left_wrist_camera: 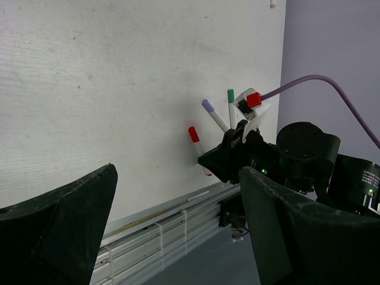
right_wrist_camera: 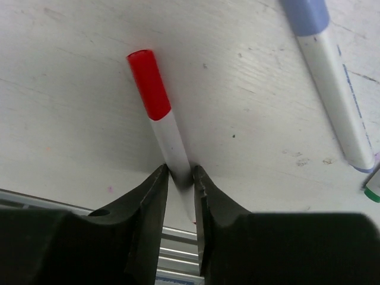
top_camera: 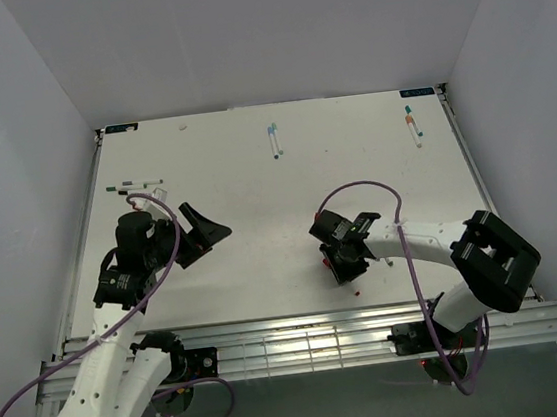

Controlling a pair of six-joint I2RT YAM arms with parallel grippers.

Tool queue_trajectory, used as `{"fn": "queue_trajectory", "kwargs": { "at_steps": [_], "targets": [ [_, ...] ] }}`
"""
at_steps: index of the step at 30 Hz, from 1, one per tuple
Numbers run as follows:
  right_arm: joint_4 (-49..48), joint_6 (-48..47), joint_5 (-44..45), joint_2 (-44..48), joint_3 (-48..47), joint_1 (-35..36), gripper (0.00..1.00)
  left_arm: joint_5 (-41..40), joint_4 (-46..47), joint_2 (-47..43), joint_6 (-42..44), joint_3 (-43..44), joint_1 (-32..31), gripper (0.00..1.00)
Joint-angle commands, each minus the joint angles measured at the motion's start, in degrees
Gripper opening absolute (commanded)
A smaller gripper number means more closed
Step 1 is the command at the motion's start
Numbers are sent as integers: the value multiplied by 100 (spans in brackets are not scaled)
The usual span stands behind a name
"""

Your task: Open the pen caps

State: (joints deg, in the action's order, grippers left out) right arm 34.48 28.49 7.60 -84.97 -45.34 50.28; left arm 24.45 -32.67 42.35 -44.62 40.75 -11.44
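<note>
Red cap (right_wrist_camera: 149, 84) and blue cap (right_wrist_camera: 304, 15): both fitted.
Each closes a white pen (right_wrist_camera: 171, 139) lying flat; the two lie near, not touching.

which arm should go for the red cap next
Left. The right claw pinches the pen's white barrel, so it cannot pull the red cap too. The left claw is open, empty, and has that cap in its view.

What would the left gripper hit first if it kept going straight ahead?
Likely the bare table, just short of the red-capped pen in the right gripper's jaws; depth is unclear.
</note>
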Motion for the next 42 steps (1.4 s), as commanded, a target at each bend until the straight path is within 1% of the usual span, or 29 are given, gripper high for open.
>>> {"fn": "queue_trajectory", "kwargs": {
  "at_steps": [1,3,4,5,7,9,10,11,12,14,15,17,21,22,23,27,32,37,38,39,42],
  "targets": [
    [-345,139,110,-616,43,333,27,-1,-82,-16,-47,-15,19,94],
    [-415,113,154,-783,-158,473,18,-10,-82,-51,-108,-76,19,94],
    [-433,87,215,-941,-246,517,8,-19,-82,-86,-126,-94,19,94],
    [-433,69,242,-1030,-334,553,8,-2,-82,-86,-134,-120,28,94],
    [-372,16,400,-1223,-676,649,8,86,-82,-78,-143,-199,19,94],
    [-389,-80,628,-1189,-923,824,8,209,5,-8,-161,-278,19,93],
    [-459,-98,655,-1119,-1089,895,8,314,110,19,-196,-418,28,93],
    [-564,-107,647,-1031,-1126,1017,8,602,224,54,-231,-497,19,93],
    [-713,-107,412,-796,-1117,1053,8,762,547,63,-257,-585,19,90],
    [-1397,-46,-63,-557,-890,1080,8,1174,918,72,-450,-884,19,86],
    [-1687,-11,-579,-304,-749,1080,8,1263,1294,72,-521,-972,28,80],
    [-2380,95,-907,-100,-399,1080,8,1396,1604,81,-652,-1191,11,76],
    [-3253,279,-1680,261,-142,1080,8,1414,1982,361,-723,-1359,-42,76],
    [-3376,323,-1795,314,-115,1080,8,1396,2027,397,-741,-1377,-68,76],
    [-3734,376,-1875,366,-98,1080,8,1379,2062,441,-750,-1394,-121,76],
    [-4168,570,-2270,376,-220,1072,8,1273,2229,555,-794,-1412,-200,76],
    [-4405,798,-2482,244,-423,1071,8,1177,2282,512,-820,-1474,-262,74],
    [-4616,912,-2675,95,-554,1080,8,1080,2291,467,-829,-1561,-280,68],
    [-4686,982,-2702,68,-563,1072,8,1071,2291,476,-829,-1570,-288,65],
    [-4739,1018,-2763,25,-563,1071,8,1080,2282,494,-820,-1570,-288,61],
    [-4863,1123,-2807,-89,-642,1063,8,1097,2282,494,-794,-1561,-306,57]
  ]
}}
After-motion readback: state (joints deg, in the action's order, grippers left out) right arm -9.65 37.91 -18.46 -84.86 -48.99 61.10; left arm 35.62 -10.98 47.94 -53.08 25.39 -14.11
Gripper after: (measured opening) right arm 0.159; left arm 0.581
